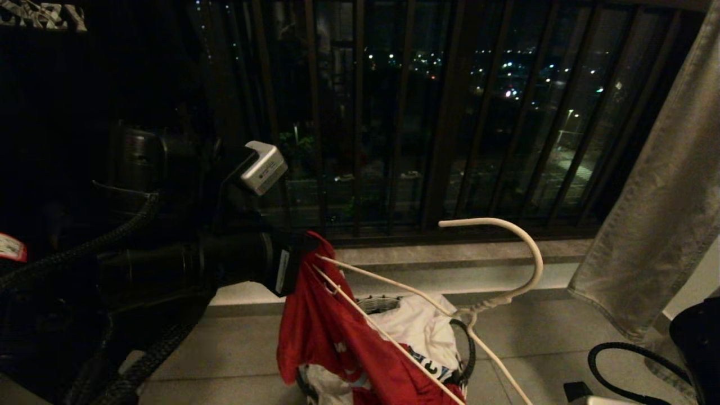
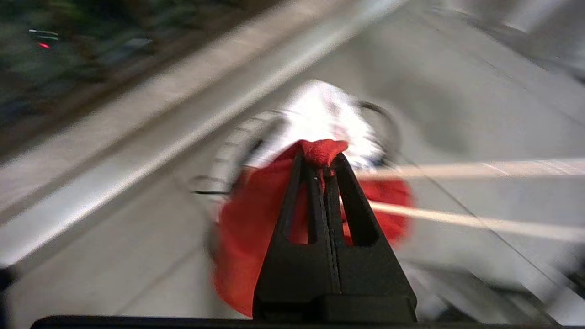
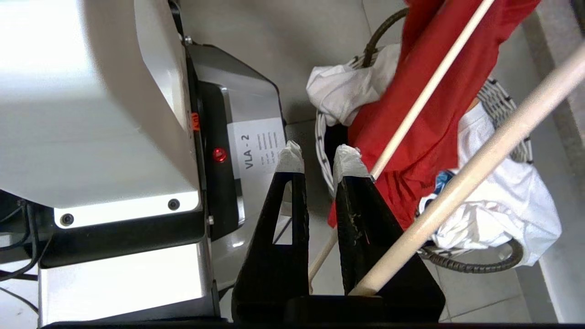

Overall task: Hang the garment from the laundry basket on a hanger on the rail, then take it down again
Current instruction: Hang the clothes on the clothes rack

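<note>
Two grippers busy above a pale tiled floor (image 1: 236, 349), in front of dark vertical balcony bars (image 1: 360, 112) with city lights behind. On the left of the head view, left gripper (image 1: 301, 261) (image 2: 322, 162) reaching in level, black jaws pressed together and pinching a bunched fold of the red T-shirt with white lettering (image 1: 326, 337) (image 2: 242, 228) (image 3: 429, 114). Hangs from that pinch as a crumpled drape, lower part sagging onto the small round basket with a white woven rim and black loop handles (image 1: 374, 304) (image 2: 237, 137) (image 3: 500, 103) on the floor just below. Draped across the thin white wire hanger with a twisted neck (image 1: 478, 308) (image 2: 457, 170) (image 3: 426, 91), whose two arms slant up into the red cloth near the left gripper while the curved hook rises to the right, free of any support. Inside the basket, a crumpled white T-shirt with a blue graphic (image 1: 422, 326) (image 3: 502, 210), partly under the red one. Out of the head view, right gripper (image 3: 315, 160) beside the basket and close to the robot's white base housing (image 3: 91, 114): white-wrapped tips a narrow gap apart, one hanger wire slipping behind a finger and showing again lower in the gap, the other ending at the gripper's base; cannot tell whether clamped. At far right, a hanging length of grey cloth (image 1: 658, 214).
</note>
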Available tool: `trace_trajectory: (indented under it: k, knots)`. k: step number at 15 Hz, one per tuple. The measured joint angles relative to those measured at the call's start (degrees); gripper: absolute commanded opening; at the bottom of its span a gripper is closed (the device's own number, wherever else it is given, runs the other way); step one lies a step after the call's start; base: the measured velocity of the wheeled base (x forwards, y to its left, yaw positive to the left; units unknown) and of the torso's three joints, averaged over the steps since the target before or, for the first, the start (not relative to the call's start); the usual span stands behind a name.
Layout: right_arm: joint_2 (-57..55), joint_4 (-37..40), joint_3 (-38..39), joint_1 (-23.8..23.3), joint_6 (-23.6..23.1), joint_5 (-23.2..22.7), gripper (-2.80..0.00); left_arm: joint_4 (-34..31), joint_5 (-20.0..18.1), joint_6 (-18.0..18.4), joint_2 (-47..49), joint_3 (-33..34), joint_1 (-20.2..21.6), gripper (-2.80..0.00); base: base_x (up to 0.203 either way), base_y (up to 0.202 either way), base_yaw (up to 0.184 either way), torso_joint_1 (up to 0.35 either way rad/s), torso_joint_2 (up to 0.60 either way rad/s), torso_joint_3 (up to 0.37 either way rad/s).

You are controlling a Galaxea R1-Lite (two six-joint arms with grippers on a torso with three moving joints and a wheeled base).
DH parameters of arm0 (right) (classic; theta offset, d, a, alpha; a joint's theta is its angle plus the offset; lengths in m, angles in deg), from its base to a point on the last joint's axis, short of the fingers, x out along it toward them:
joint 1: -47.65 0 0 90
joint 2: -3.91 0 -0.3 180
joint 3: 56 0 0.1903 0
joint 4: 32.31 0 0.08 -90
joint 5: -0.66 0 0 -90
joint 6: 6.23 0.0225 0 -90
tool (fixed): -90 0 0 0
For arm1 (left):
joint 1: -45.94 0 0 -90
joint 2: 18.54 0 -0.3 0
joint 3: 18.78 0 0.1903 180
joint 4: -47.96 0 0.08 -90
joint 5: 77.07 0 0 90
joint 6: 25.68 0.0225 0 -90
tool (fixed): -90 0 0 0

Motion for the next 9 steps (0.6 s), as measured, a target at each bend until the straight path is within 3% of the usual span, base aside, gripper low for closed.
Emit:
trace_trajectory:
  k: [3, 5, 9]
  knots:
    - [0.8, 0.2, 0.0, 0.3, -0.2, 0.0, -2.80, -6.5, -3.9, 1.1, -0.9, -5.3, -0.2, -2.80, 0.000, 0.000, 0.000, 0.000, 0.00, 0.000]
    - [1.0, 0.2, 0.0, 0.8, -0.2, 0.0, -2.80, -10.4, -4.1, 5.1, -0.1, -8.6, -0.2, -2.80, 0.000, 0.000, 0.000, 0.000, 0.00, 0.000]
    - [1.2, 0.2, 0.1, 1.2, -0.3, 0.0, -2.80, -11.4, -4.2, 12.2, 2.5, -14.5, -0.1, -2.80, 0.000, 0.000, 0.000, 0.000, 0.00, 0.000]
